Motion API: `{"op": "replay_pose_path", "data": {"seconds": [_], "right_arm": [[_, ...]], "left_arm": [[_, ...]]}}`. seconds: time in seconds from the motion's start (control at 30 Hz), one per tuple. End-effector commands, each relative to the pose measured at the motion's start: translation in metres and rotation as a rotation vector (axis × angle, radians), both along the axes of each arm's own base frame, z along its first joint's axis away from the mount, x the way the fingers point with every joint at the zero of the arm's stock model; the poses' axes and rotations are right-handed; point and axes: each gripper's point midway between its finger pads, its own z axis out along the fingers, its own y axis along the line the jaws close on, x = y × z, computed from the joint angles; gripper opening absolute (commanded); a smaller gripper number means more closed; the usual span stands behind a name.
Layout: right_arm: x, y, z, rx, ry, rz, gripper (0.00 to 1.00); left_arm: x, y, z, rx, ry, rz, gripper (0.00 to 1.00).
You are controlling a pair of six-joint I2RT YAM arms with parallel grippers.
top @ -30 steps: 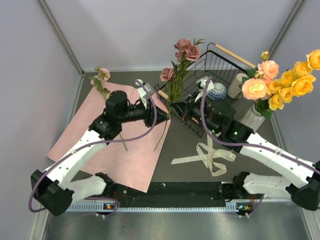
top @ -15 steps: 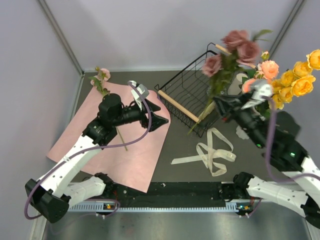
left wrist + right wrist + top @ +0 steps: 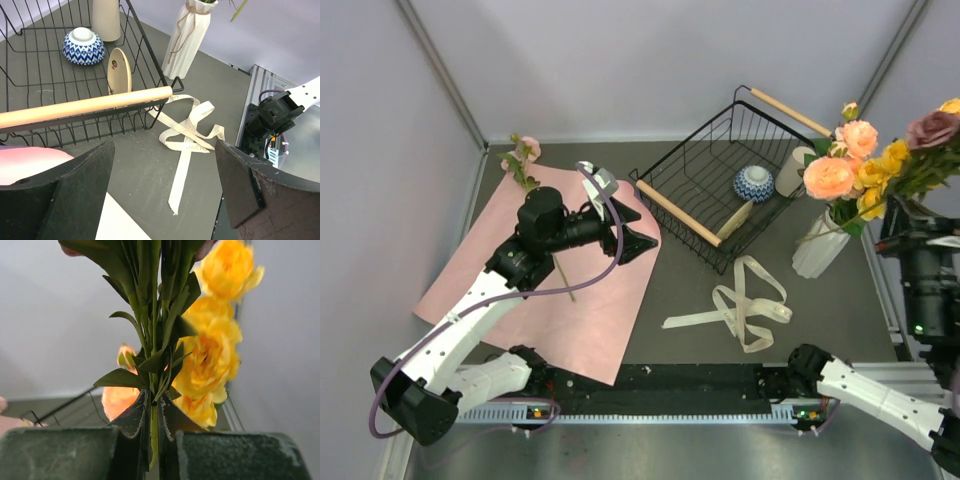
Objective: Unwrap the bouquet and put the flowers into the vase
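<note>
Our right gripper [image 3: 154,422] was clamped shut on the green stem of a mauve rose [image 3: 932,129]. It held the stem upright with the bloom above the jaws. We judged this was so the stem end could be lowered into the vase [image 3: 820,246], which stood just to the left of that gripper. Peach and yellow flowers [image 3: 860,165] already stood in the vase, crowding close beside the held stem.

Our left gripper [image 3: 642,240] hung empty with its jaws spread wide, above the right edge of the flat pink paper [image 3: 560,290]. One pink flower [image 3: 525,152] lay on the paper, behind and to the left of that gripper, and was probably the last to collect. The untied ribbon [image 3: 740,305] lay on the table to the right of it.
</note>
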Motion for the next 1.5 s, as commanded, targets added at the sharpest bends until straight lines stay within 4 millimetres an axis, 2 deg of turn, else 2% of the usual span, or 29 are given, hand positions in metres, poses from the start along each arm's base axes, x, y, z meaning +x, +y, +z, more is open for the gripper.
{"op": "replay_pose_path", "data": {"seconds": [0.0, 0.07, 0.2, 0.4, 0.47, 0.6, 0.67, 0.7, 0.77, 0.8, 0.83, 0.93, 1.03, 1.13, 1.3, 1.47], "right_arm": [[0.028, 0.001, -0.042, -0.132, 0.139, -0.206, 0.0], [0.036, 0.004, -0.057, -0.185, 0.177, -0.256, 0.0], [0.033, -0.007, -0.065, -0.151, 0.194, -0.32, 0.0], [0.009, -0.051, -0.062, -0.034, 0.145, -0.494, 0.0], [0.006, -0.056, -0.062, -0.018, 0.135, -0.522, 0.0], [0.017, -0.052, -0.07, -0.047, 0.145, -0.603, 0.0], [0.02, -0.056, -0.07, -0.014, 0.132, -0.652, 0.0], [0.025, -0.055, -0.077, -0.055, 0.164, -0.667, 0.0], [0.029, -0.06, -0.071, 0.041, 0.128, -0.677, 0.0], [0.033, -0.06, -0.076, 0.028, 0.152, -0.682, 0.0], [0.037, -0.057, -0.072, 0.052, 0.134, -0.667, 0.0], [0.034, -0.06, -0.057, 0.077, 0.102, -0.663, 0.0], [0.025, -0.067, -0.032, 0.085, 0.044, -0.679, 0.0], [0.019, -0.071, -0.014, 0.084, 0.004, -0.705, 0.0], [0.017, -0.074, 0.001, 0.073, -0.025, -0.734, 0.0], [0.004, -0.084, 0.02, 0.048, -0.061, -0.788, 0.0]], "left_arm": [[-0.001, -0.004, 0.008, -0.025, -0.044, -0.024, 0.87], [-0.002, -0.004, 0.008, -0.025, -0.046, -0.025, 0.87], [-0.001, -0.002, 0.008, -0.021, -0.051, -0.014, 0.87], [-0.002, -0.004, 0.008, -0.026, -0.045, -0.027, 0.87], [-0.003, -0.005, 0.008, -0.027, -0.037, -0.031, 0.87], [-0.003, -0.006, 0.008, -0.029, -0.037, -0.038, 0.88], [-0.003, -0.005, 0.008, -0.03, -0.038, -0.035, 0.88], [-0.003, -0.005, 0.009, -0.032, -0.041, -0.034, 0.88], [-0.004, -0.004, 0.01, -0.033, -0.046, -0.034, 0.88], [-0.005, -0.004, 0.01, -0.033, -0.046, -0.034, 0.88], [-0.005, -0.004, 0.011, -0.035, -0.049, -0.034, 0.88], [-0.006, -0.004, 0.012, -0.037, -0.049, -0.037, 0.88], [-0.006, -0.004, 0.011, -0.037, -0.044, -0.039, 0.88], [-0.009, -0.005, 0.013, -0.045, -0.043, -0.054, 0.88], [-0.01, -0.005, 0.014, -0.047, -0.045, -0.056, 0.88], [-0.012, -0.004, 0.017, -0.052, -0.053, -0.056, 0.88]]}}
